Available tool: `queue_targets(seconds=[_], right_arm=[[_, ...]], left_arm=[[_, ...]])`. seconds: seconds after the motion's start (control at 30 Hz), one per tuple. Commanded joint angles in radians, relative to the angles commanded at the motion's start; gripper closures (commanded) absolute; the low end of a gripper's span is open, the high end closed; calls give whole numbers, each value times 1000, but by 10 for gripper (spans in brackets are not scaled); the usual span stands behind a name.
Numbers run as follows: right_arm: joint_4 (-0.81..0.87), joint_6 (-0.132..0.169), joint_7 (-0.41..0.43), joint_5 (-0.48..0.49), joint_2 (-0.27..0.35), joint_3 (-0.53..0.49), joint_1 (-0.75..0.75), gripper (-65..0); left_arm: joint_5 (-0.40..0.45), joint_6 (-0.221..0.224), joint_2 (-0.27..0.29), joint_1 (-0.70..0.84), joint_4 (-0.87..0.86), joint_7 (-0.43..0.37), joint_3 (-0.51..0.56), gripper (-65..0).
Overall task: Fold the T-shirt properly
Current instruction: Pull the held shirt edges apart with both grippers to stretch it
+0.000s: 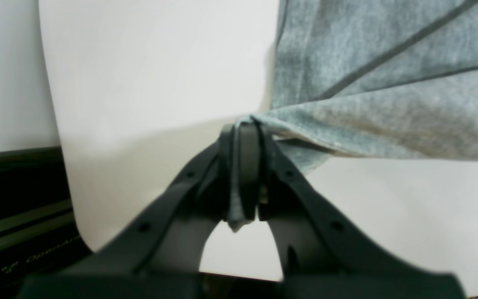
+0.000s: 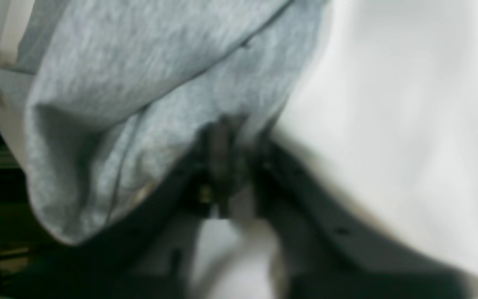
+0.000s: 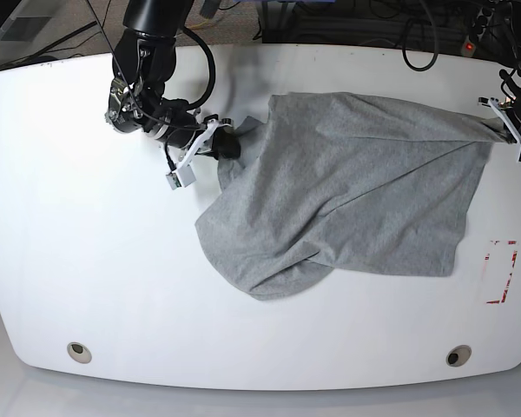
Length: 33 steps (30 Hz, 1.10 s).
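The grey T-shirt (image 3: 356, 191) is stretched across the white table between my two arms, its lower part sagging in a rounded fold toward the table's front. My left gripper (image 1: 243, 128) is shut on a corner of the T-shirt (image 1: 388, 83), with a strip of cloth caught between its fingers; in the base view it sits at the far right edge (image 3: 504, 126). My right gripper (image 2: 226, 133) is shut on a bunched edge of the T-shirt (image 2: 139, 83), seen at the cloth's left end (image 3: 230, 143) in the base view. No lettering shows on the T-shirt.
The white table (image 3: 87, 261) has two round holes near its front edge, one on the left (image 3: 79, 352) and one on the right (image 3: 457, 355). A red-marked label (image 3: 501, 271) lies at the right. Cables and dark equipment run behind the far edge.
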Motion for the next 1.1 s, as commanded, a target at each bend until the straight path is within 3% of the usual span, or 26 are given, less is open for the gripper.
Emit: queue_targets(seconds=[0.13, 0.33, 0.47, 0.67, 0.9, 1.1], right_arm=[[94, 0, 0, 2, 35, 3, -49, 0], [285, 0, 0, 2, 84, 8, -150, 0], [385, 0, 0, 2, 94, 69, -210, 0], [416, 2, -20, 2, 94, 178, -261, 0], [416, 2, -63, 20, 94, 221, -245, 0], [410, 2, -64, 40, 129, 222, -140, 0]], left_arm=[[0, 0, 3, -20, 25, 0, 0, 0], [2, 0, 52, -28, 68, 0, 0, 0], [2, 0, 55, -28, 77, 0, 6, 0], [2, 2, 55, -28, 75, 0, 46, 0], [2, 3, 58, -35, 86, 2, 112, 0], [25, 64, 120, -137, 137, 8, 172, 0]])
